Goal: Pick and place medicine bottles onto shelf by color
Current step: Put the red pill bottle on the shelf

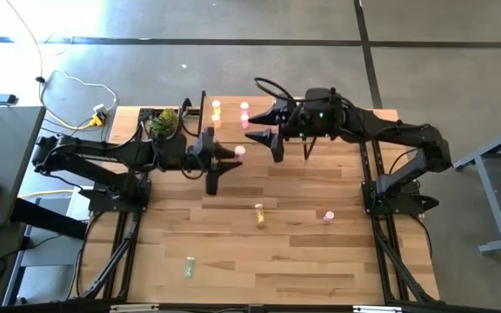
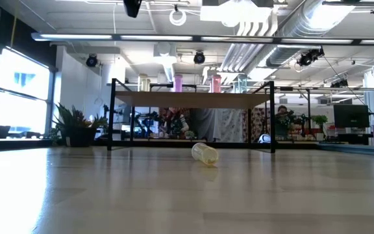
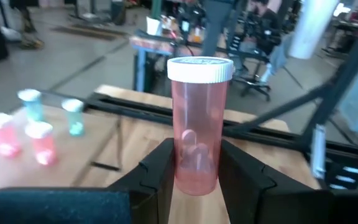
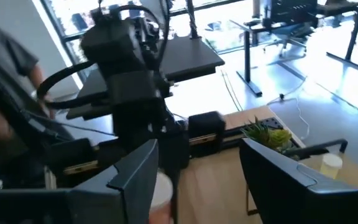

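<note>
Shelf [image 1: 200, 111]: several bottles placed; left gripper [image 3: 194, 168] pinching pink bottle [image 3: 199, 124] just beside it; right gripper [image 4: 197, 168] spread, empty; yellow [image 1: 259, 214], pink [image 1: 328, 216], green [image 1: 189, 266] bottles outstanding on table.

Overhead and table-level views sharing the shelf [image 1: 229, 117]; close wrist views facing each other across it.

Our left gripper [image 1: 230, 163] extended mid-table, fingers clamped, our right gripper [image 1: 266, 127] opposite, fingers spread apart.
</note>
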You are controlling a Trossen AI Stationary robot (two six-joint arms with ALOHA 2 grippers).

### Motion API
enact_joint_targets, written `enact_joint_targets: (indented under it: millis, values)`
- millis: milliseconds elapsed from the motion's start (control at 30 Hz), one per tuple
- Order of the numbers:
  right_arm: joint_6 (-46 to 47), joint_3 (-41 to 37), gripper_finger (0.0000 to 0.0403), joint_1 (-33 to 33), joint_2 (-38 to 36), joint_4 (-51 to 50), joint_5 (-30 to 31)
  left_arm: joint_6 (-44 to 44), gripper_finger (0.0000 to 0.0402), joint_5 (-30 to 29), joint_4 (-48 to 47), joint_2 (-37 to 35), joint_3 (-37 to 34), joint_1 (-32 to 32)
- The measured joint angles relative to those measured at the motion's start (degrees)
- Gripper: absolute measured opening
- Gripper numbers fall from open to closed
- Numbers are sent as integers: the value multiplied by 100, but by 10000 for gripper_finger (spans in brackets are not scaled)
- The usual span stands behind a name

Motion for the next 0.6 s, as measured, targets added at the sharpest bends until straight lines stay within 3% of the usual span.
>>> enact_joint_targets:
  millis: [200, 600]
  values:
    - [-751, 0, 226, -361, -2, 3, -1251, 232, 99, 30, 215, 10, 0, 427]
    - [-845, 0, 226, -608, 384, -202, -1443, 345, 99, 394, 881, 508, 0, 861]
